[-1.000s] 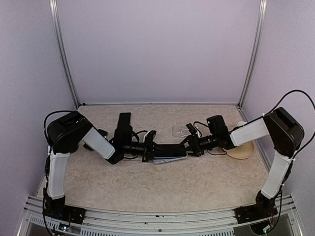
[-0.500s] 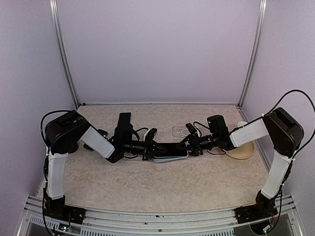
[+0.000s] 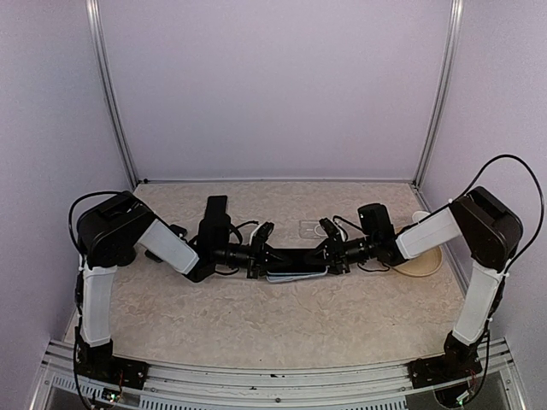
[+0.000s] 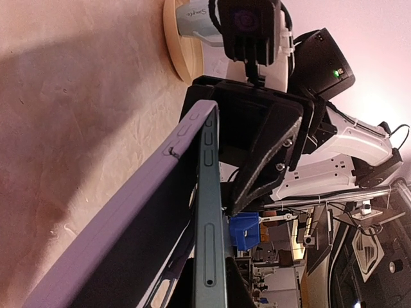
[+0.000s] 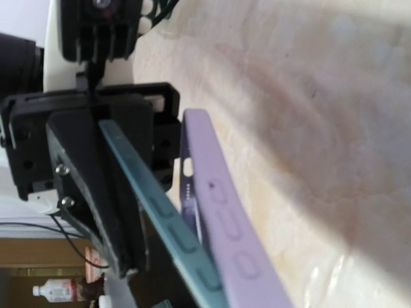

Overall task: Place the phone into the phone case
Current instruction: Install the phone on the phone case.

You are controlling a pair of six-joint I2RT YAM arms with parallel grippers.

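The phone (image 3: 291, 256), dark with a teal-green edge, hangs level between the two arms at mid-table. My left gripper (image 3: 261, 256) is shut on its left end; in the left wrist view the phone's edge (image 4: 209, 192) runs down between my fingers. The lilac phone case (image 3: 295, 276) lies just under the phone, its far end angled against the phone (image 4: 122, 237). My right gripper (image 3: 329, 252) straddles the right ends of phone and case with narrowed jaws; its fingers (image 4: 266, 147) sit on either side. The right wrist view shows phone (image 5: 160, 212) and case (image 5: 225, 218) diverging, and contact is unclear.
A round beige dish (image 3: 419, 263) with a white object on it sits at the right, behind my right wrist (image 4: 183, 38). A small clear item (image 3: 309, 228) lies on the table just behind the phone. Walls and metal posts enclose the table.
My right gripper has slid left onto the right end of the phone and case, and its jaws have narrowed. The left arm has held still with the phone.
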